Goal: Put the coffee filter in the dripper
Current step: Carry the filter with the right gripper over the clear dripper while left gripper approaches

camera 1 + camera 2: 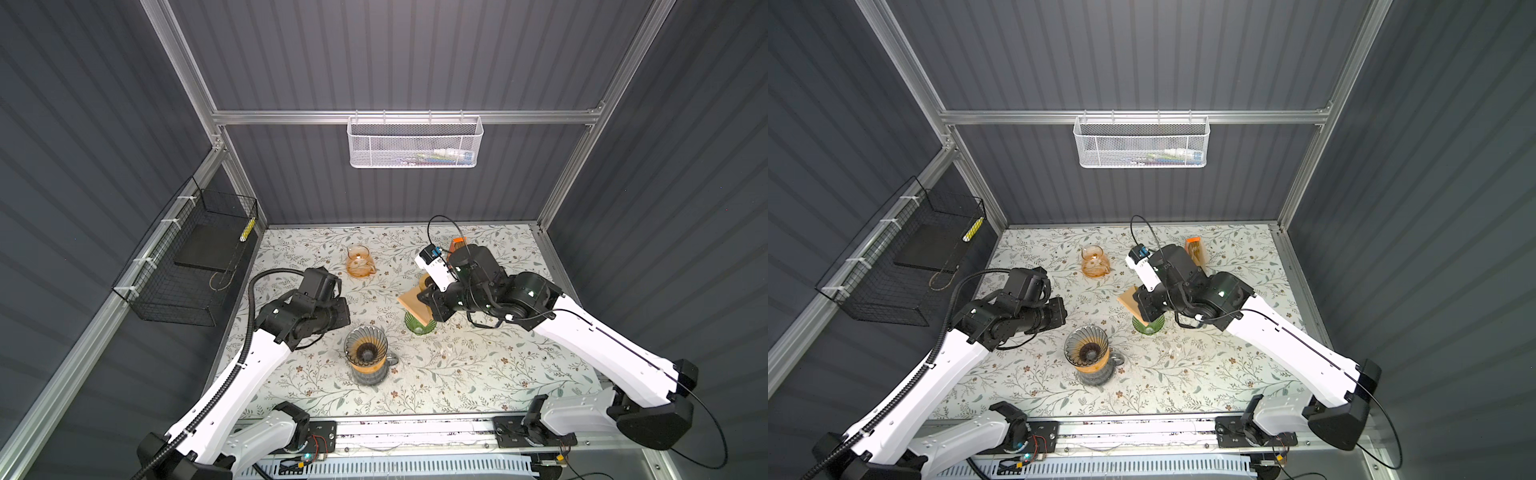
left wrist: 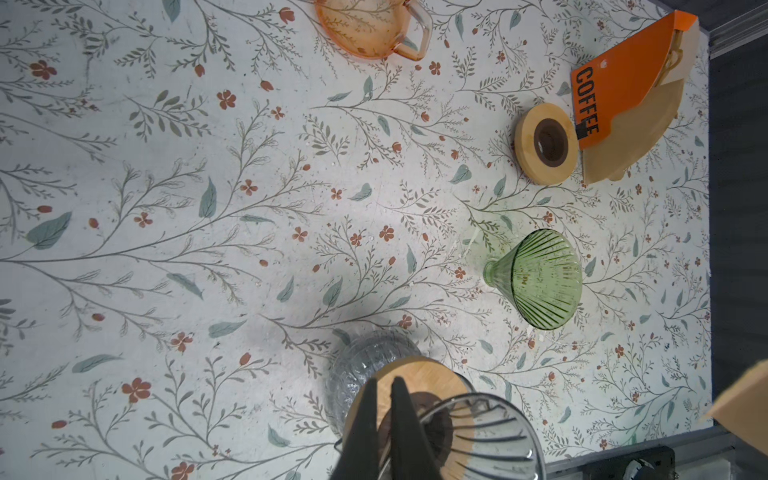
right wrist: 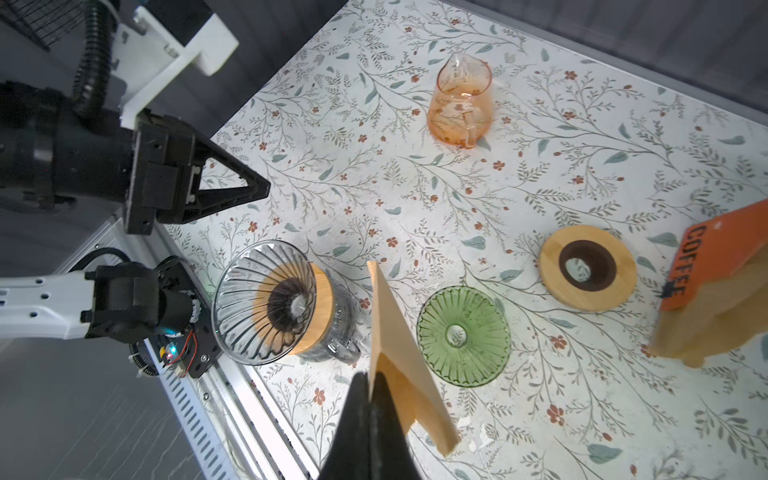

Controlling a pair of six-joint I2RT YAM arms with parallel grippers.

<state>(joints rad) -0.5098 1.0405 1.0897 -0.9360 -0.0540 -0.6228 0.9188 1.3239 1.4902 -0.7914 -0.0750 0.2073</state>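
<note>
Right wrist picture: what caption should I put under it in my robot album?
The right claw pinches a folded paper filter, with the clear dripper and green dripper close by.

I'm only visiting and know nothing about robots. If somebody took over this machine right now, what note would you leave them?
Right gripper: shut on one brown paper filter, held in the air close to the green dripper.
Left gripper: shut and empty, hovering by the clear dripper, which sits on a glass jug.
Done: a filter is in the gripper. The orange filter pack lies at the table's far side.
Left: lower the filter into a dripper and let go. Both drippers are empty, and which one is meant is unclear.
</note>
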